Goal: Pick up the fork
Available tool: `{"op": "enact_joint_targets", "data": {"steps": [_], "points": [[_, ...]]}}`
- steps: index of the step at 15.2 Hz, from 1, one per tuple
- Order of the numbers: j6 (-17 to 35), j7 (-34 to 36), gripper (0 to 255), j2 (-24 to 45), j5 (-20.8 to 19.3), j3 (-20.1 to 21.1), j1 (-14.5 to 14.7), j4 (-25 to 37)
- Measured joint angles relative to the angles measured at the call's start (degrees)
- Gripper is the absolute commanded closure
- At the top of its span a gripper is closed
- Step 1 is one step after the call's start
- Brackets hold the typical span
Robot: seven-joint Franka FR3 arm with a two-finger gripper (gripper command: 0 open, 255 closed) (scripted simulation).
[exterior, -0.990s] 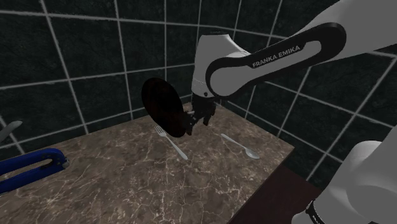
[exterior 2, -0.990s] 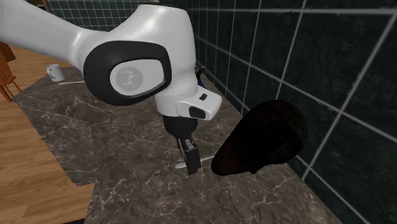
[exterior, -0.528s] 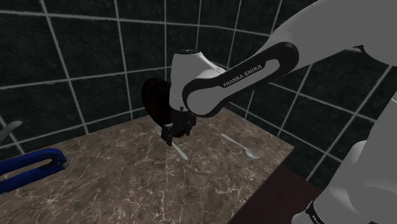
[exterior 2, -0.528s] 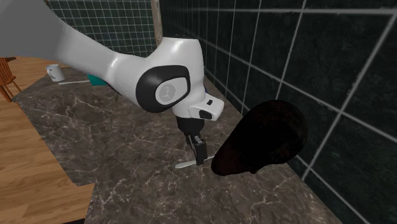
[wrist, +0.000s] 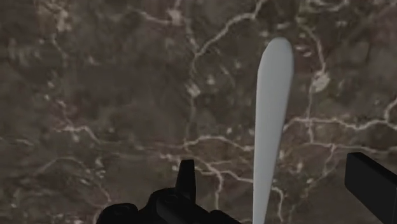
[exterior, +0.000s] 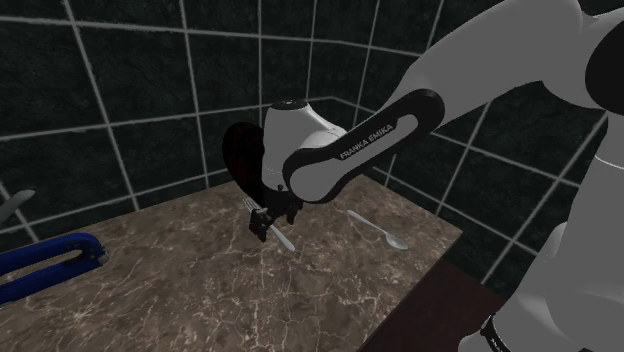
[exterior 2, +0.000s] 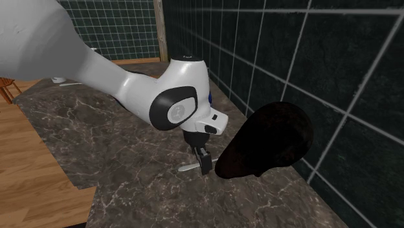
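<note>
The fork [exterior: 281, 236] is grey and lies flat on the brown marble counter [exterior: 200, 290], tines toward the tiled wall. My black gripper [exterior: 263, 222] hangs low over it, just behind the tines. In the wrist view the fork handle [wrist: 270, 108] runs between my fingertips [wrist: 186, 177], and the gripper [wrist: 280, 184] is open, with neither finger touching the handle. In the second exterior view the handle end [exterior 2: 188, 167] sticks out beside the gripper [exterior 2: 204, 162].
A dark oval object [exterior: 243, 160] leans at the wall right behind the gripper, also seen as the dark object [exterior 2: 265, 142]. A grey spoon [exterior: 380, 230] lies toward the shoulder view's right. A blue object [exterior: 50, 262] sits at the left. The counter edge [exterior: 420, 280] drops off at front right.
The arm swung toward the shoulder view's left and came down, bringing the gripper from beside the dark oval object to just over the fork. The fork has not moved.
</note>
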Motion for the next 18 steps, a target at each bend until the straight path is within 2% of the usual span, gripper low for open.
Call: {"op": "enact_joint_targets", "data": {"steps": [1,11,18], "points": [[0.3,0.1,255,0.2,-0.1,-0.1,0.0,-0.1],[0.8,0.1,255,-0.1,0.0,0.3,0.2,0.0],[-3.7,-1.1,255,-2.5,1.5,0.4,-0.3,1.5]]}}
